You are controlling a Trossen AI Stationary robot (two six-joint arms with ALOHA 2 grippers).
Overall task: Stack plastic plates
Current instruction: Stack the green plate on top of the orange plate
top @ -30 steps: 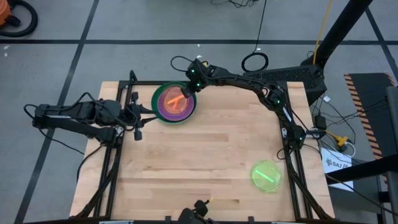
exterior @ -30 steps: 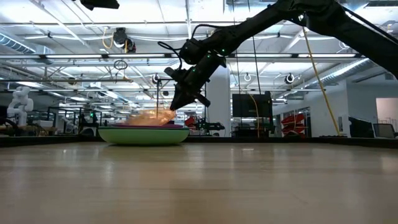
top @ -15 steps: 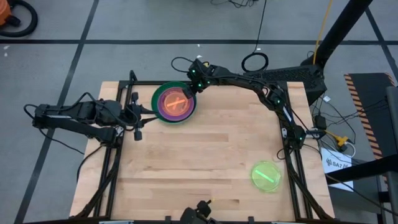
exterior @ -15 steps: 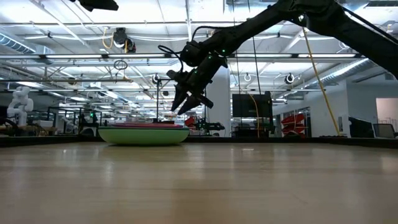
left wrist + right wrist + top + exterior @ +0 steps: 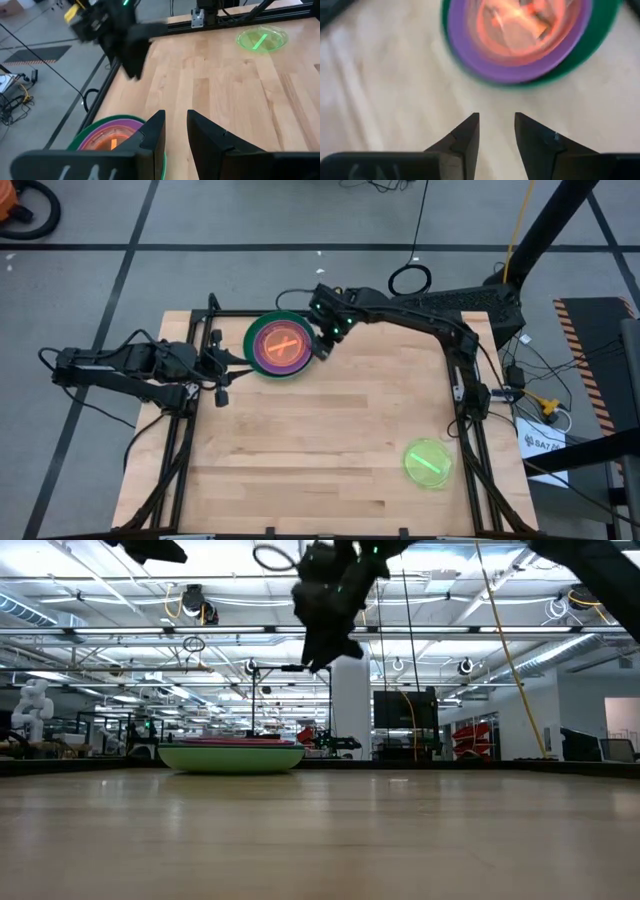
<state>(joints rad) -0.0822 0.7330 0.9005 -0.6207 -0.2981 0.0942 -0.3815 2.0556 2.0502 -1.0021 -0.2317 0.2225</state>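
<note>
Near the far edge of the wooden bench (image 5: pixel 330 430), toward its left half, sits the stack of round translucent plastic plates (image 5: pixel 279 347): a dark green plate at the bottom, a purple one on it, then red-orange and pink/orange layers nested in the centre. From the low view I read only a pale green rim under thin purple and pink edges (image 5: pixel 231 754); I can't count the layers.

My right gripper (image 5: pixel 327 345) hangs just beside the stack's right edge, raised off the bench; the low view puts it well above the plates (image 5: pixel 322 635). Its wrist cam looks down on the stack (image 5: pixel 520 35), w/ both dark fingers (image 5: pixel 461 137) apart and nothing between them.

A smaller lime green translucent plate (image 5: pixel 428 462) lies alone near the bench's right front corner, well apart from the stack; the left wrist cam sees it too (image 5: pixel 262 39).

My left gripper (image 5: pixel 219 370) waits at the bench's left edge, near the stack but not touching it. Fingers (image 5: pixel 154 136) slightly apart, empty, pointing across the bench, stack rim (image 5: pixel 117 132) just beside them.
</note>
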